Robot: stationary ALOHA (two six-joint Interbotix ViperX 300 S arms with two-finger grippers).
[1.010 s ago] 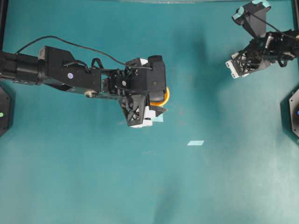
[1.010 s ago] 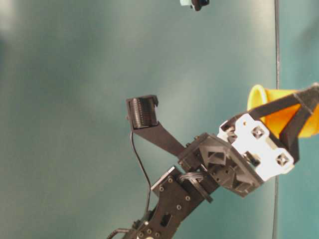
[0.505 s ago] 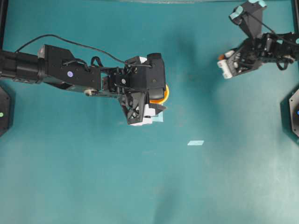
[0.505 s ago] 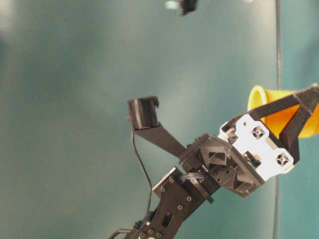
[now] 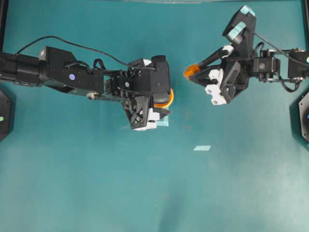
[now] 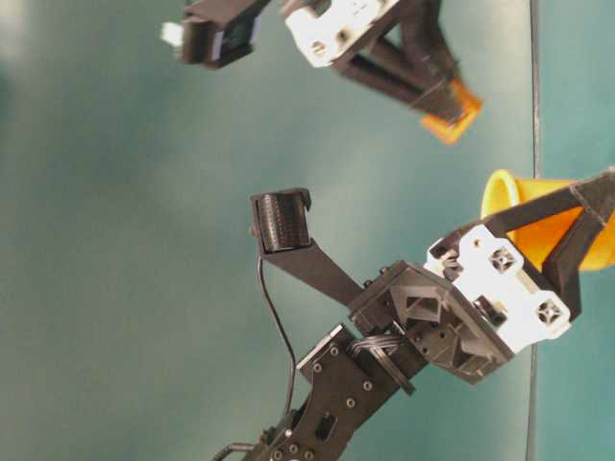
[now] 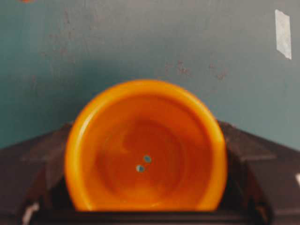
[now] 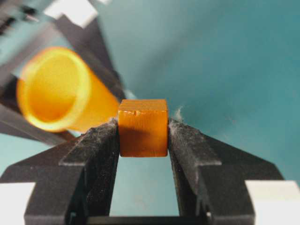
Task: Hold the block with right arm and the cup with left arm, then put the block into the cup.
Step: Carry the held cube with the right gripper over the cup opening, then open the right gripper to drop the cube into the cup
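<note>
At upper right, the right gripper point(image 5: 191, 73) pinches the block point(image 8: 143, 127); at centre, the left gripper point(image 5: 166, 104) clasps the cup point(image 7: 145, 147), well apart.

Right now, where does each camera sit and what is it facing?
Overhead: above the table, looking down; both arms.
Table-level: low, sideways; left gripper holding the cup, right gripper above.
Left wrist: looks into the cup; finger edges.
Right wrist: along its fingers gripping the block.
All four show the cup.
</note>
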